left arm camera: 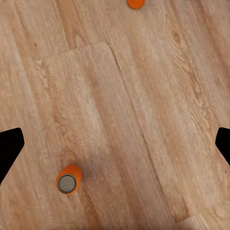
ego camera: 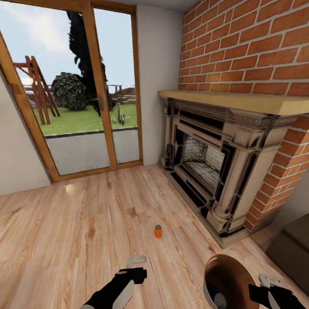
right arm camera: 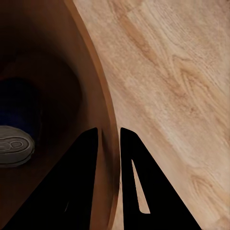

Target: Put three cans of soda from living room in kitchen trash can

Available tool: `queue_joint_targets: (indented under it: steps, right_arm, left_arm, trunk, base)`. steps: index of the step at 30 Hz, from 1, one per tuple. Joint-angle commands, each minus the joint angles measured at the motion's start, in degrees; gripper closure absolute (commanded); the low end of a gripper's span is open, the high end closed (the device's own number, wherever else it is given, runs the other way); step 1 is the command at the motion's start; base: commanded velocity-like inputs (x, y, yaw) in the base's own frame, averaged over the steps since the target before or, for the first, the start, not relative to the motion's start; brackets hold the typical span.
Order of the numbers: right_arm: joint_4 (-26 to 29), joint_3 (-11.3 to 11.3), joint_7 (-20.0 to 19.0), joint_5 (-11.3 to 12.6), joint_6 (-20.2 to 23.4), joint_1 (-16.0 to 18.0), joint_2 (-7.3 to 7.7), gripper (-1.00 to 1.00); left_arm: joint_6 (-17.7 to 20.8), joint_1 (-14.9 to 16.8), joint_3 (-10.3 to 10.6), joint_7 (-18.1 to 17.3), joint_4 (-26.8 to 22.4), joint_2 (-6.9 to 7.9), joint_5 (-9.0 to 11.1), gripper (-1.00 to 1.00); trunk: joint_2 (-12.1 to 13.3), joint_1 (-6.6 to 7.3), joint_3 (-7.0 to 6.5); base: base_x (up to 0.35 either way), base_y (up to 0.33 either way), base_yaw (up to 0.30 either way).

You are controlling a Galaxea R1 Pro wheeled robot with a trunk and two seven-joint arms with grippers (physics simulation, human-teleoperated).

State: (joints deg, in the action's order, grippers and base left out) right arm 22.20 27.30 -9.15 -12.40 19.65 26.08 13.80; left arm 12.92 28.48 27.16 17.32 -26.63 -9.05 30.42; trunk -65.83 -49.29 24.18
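One can of soda [ego camera: 158, 231] stands upright on the wood floor [ego camera: 64, 240] of the living room, a small orange cylinder with a grey metal top, out in the open between the glass door [ego camera: 92, 86] and the fireplace [ego camera: 214, 163]. In the left wrist view a can [left arm camera: 69, 179] shows from above, its grey lid ringed in orange, and a second orange can [left arm camera: 135, 4] is cut off by the frame edge, well apart from the first across bare planks.

The tash can [ego camera: 223, 279] hangs at the right arm, low in the head view: a round tapered bin with a smooth orange-brown inside. A grey can top [right arm camera: 14, 146] lies at its bottom, in deep shadow.

The right pincer [right arm camera: 108, 143] is closed down on the bin's rim, one finger inside the wall and the other outside, with only the thin wall between them. The left pincer [ego camera: 136, 260] hovers over the floor with nothing in it, its black fingertips [left arm camera: 9, 148] spread far apart at the two sides of the wrist view.

The floor around the standing can is open on every side. The fireplace's stone base [ego camera: 223, 231] and brick wall [ego camera: 257, 47] close off the right, and the door frame and pale wall [ego camera: 159, 81] close off the far end.
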Motion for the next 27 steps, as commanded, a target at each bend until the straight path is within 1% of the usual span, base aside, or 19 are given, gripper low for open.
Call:
queue_joint_targets:
  steps: [1, 9, 15, 21, 27]
  right_arm:
    - [0.0, 0.1, -0.4, 0.5, 0.0, 0.0, 0.00, 1.00]
    - [0.0, 0.1, -0.4, 0.5, 0.0, 0.0, 0.00, 1.00]
    - [0.0, 0.1, -0.4, 0.5, 0.0, 0.0, 0.00, 1.00]
    - [0.0, 0.1, -0.4, 0.5, 0.0, 0.0, 0.00, 1.00]
    - [-0.2, 0.2, -0.5, 0.4, -0.4, 0.0, 0.03, 1.00]
  left_arm:
    - [0.0, 0.0, 0.0, 0.0, 0.0, 0.00, 0.0, -1.00]
    - [0.0, 0.0, 0.0, 0.0, 0.0, -0.01, 0.0, -1.00]
    - [0.0, 0.0, 0.4, 0.0, 0.0, -0.03, 0.0, -1.00]
    - [0.0, 0.0, 1.1, 0.0, -0.1, -0.08, 0.1, -1.00]
    - [-0.1, 0.0, 1.2, 0.0, -0.2, -0.09, 0.1, -1.00]
  trunk:
    - [0.0, 0.00, -0.01]
    - [0.0, 0.00, -0.01]
    - [0.0, 0.00, -0.01]
    - [0.0, 0.00, -0.01]
    - [0.0, 0.00, -0.01]
  base:
    - [0.172, 0.038, 0.000]
    - [0.113, 0.002, 0.000]
    - [0.089, -0.145, 0.000]
    - [-0.008, -0.033, 0.000]
    - [-0.053, -0.005, 0.000]
